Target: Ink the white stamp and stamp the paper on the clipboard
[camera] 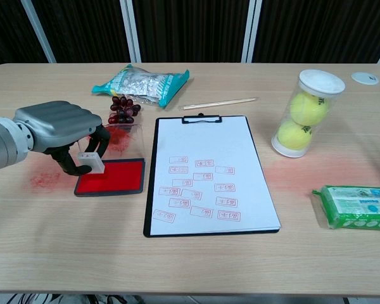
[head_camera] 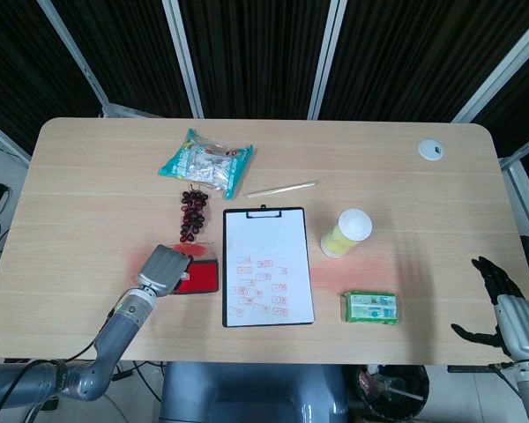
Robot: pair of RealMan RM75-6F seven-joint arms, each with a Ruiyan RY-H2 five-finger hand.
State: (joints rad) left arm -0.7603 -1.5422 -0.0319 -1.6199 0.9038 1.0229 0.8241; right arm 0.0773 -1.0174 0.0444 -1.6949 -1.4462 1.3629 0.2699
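My left hand [camera: 60, 130] [head_camera: 163, 269] grips the small white stamp [camera: 90, 159] and holds it on the left part of the red ink pad [camera: 114, 176] [head_camera: 197, 279]. The pad's clear lid [camera: 125, 139] stands up behind it. To the right lies the black clipboard [camera: 202, 119] [head_camera: 264, 212] with white paper [camera: 206, 142] [head_camera: 263, 233], which bears several red stamp marks [camera: 199, 193] on its lower half. My right hand [head_camera: 502, 304] hangs off the table's right edge, fingers spread, holding nothing.
Dark grapes [camera: 121, 109] and a teal snack bag [camera: 142, 81] lie behind the pad. A wooden stick [camera: 218, 103] lies above the clipboard. A tube of tennis balls [camera: 304, 114] and a green packet [camera: 354, 206] sit to the right. A white disc [head_camera: 432, 149] is at the far right.
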